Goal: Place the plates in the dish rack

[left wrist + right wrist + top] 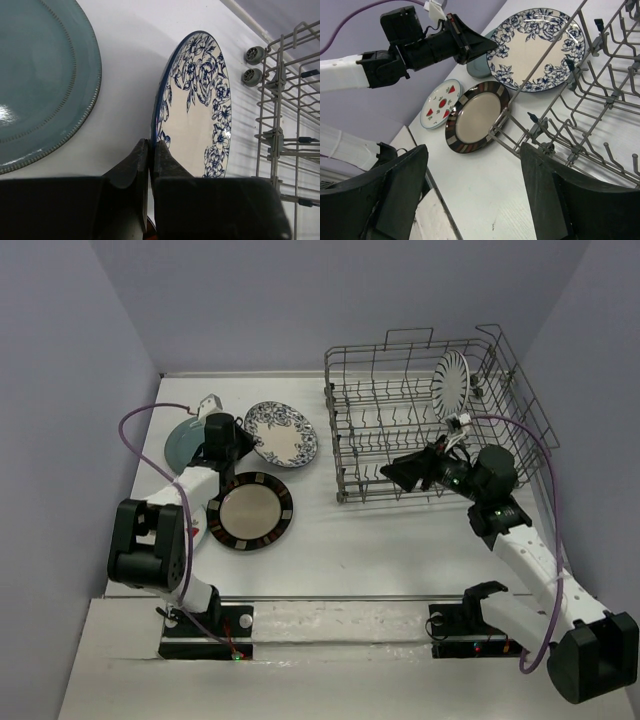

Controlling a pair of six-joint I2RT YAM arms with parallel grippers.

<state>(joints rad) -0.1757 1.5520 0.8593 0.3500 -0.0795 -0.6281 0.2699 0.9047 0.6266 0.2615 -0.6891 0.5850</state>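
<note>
While one striped plate (451,380) stands upright at 1 o'clock in the single dish rack (338,445), three plates lie flat at the table's (400,550) 10 o'clock: teal plate (182,443), brown-rimmed plate (250,511), red-marked white plate (439,110) | left gripper (152,145): fingers closed on the blue-floral plate's rim, holding it up | right gripper (474,150): spread wide, empty, at the rack's 7 o'clock edge

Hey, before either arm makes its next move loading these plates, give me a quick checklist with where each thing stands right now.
1. Open left claw for grasping: not ok; shut on the floral plate rim, holding it.
2. Free right claw: ok; open, holding nothing.
3. Seated striped plate in the dish rack: ok; upright between tines.
4. Free slots there: ok; only that plate inside.
5. All plates loaded: not ok; teal plate and brown-rimmed plate lie on the table.
6. Reachable marked plate: cannot tell; left arm partly covers it from above.
</note>
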